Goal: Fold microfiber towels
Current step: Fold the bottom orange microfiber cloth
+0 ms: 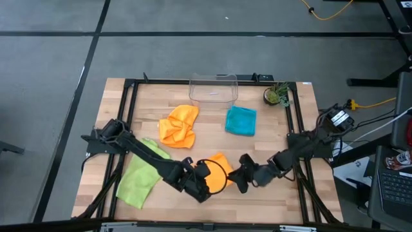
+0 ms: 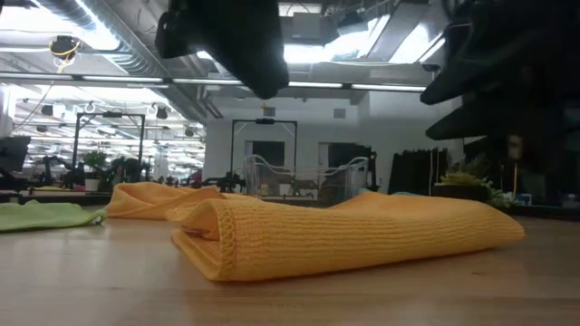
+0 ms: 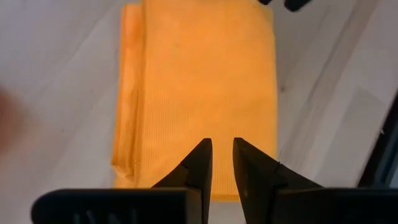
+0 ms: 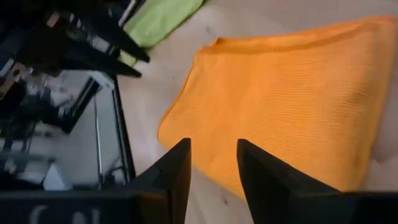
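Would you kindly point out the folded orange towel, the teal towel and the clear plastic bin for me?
folded orange towel [image 2: 362, 231]: low view, on its ribbed front face.
teal towel [image 1: 241, 120]: high view, on the middle of the cloth.
clear plastic bin [image 1: 213, 79]: high view, on its far rim.

Wood table [image 1: 296, 187] w/ four towels [image 1: 179, 125]

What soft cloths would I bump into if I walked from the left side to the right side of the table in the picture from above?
Flat lime green microfiber towel → crumpled orange microfiber towel → folded orange microfiber towel, lying between the two grippers → small teal blue microfiber towel.
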### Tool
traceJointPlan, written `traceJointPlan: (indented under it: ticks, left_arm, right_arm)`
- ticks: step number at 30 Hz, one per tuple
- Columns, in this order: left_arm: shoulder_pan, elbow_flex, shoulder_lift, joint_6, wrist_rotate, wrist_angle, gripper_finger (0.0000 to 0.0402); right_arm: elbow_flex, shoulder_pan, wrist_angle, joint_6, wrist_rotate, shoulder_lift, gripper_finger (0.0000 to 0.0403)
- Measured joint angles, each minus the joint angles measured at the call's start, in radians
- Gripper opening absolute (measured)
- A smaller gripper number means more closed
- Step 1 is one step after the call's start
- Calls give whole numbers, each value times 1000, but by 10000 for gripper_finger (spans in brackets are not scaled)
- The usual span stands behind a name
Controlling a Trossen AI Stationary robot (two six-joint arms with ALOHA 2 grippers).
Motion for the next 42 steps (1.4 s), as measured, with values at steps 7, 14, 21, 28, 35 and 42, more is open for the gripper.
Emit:
traceJointPlan:
  ticks: [7, 14, 21, 28, 35, 42]
  left_arm:
    - [34, 1, 27, 172, 56, -46, 47]
    - [46, 1, 116, 306, 95, -5, 46]
    - [46, 1, 158, 290, 121, 7, 45]
    - [25, 1, 184, 189, 134, 16, 45]
    - [6, 1, 185, 96, 141, 120, 45]
    - [4, 1, 192, 91, 146, 282, 45]
  right_arm:
    - [0, 95, 1, 99, 199, 53, 122]
    - [26, 55, 14, 67, 197, 149, 121]
    - [103, 18, -56, -82, 148, 200, 121]
    - [128, -15, -213, -87, 63, 201, 121]
    - [128, -77, -306, -234, 28, 200, 121]
    - [128, -176, -288, -401, 0, 200, 121]
